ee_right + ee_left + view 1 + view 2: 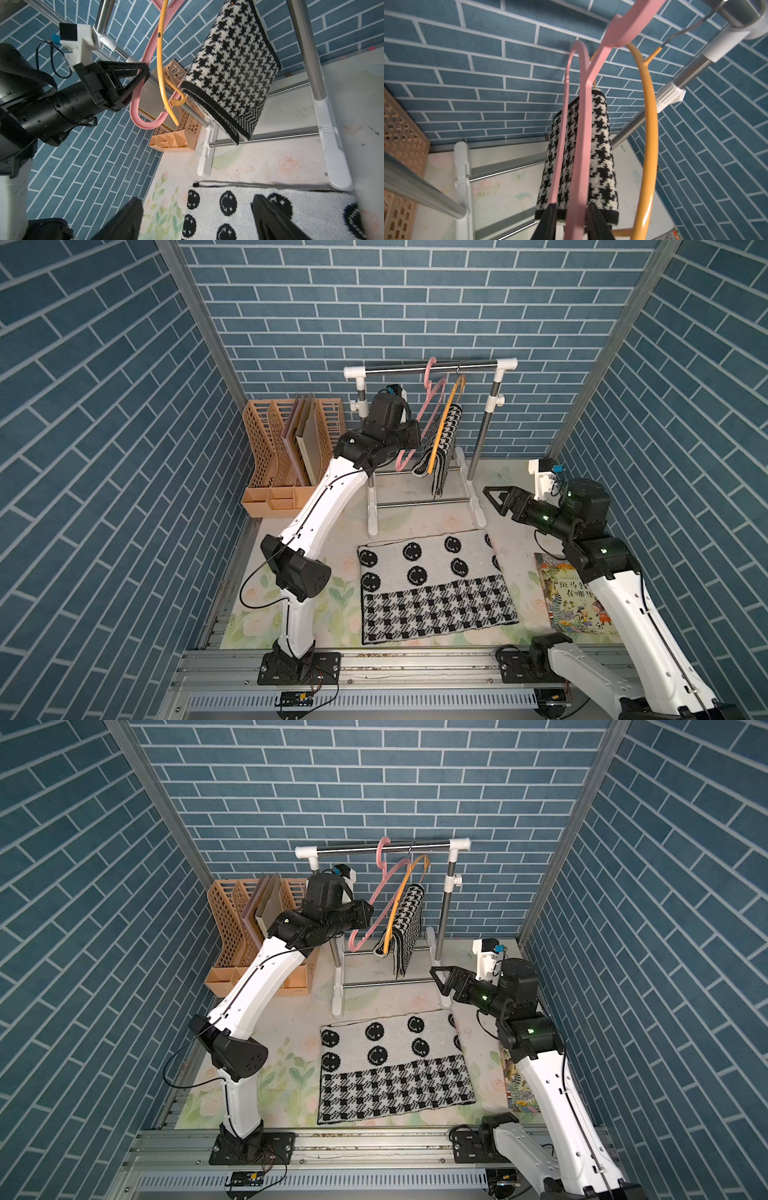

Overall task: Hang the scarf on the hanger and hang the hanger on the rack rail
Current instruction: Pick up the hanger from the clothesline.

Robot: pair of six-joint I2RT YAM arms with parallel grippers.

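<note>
The scarf (pixel 436 593) (pixel 395 1073), black and white with smiley faces and checks, lies flat on the table. A pink hanger (pixel 580 145) (pixel 133 112) hangs empty on the rack's rail (pixel 399 369). My left gripper (pixel 572 205) (pixel 143 71) is raised beside the rack and shut on the pink hanger's lower part. Next to it an orange hanger (pixel 652 135) carries a folded houndstooth scarf (pixel 446 435) (pixel 232 62). My right gripper (pixel 494 499) (pixel 440 979) (pixel 197 216) hovers open over the far right corner of the flat scarf, holding nothing.
A tan file organizer (pixel 266 456) with boards stands at the back left, close to the left arm. A picture book (pixel 573 597) lies at the right edge under the right arm. The rack's white feet (pixel 338 166) reach almost to the scarf's far edge.
</note>
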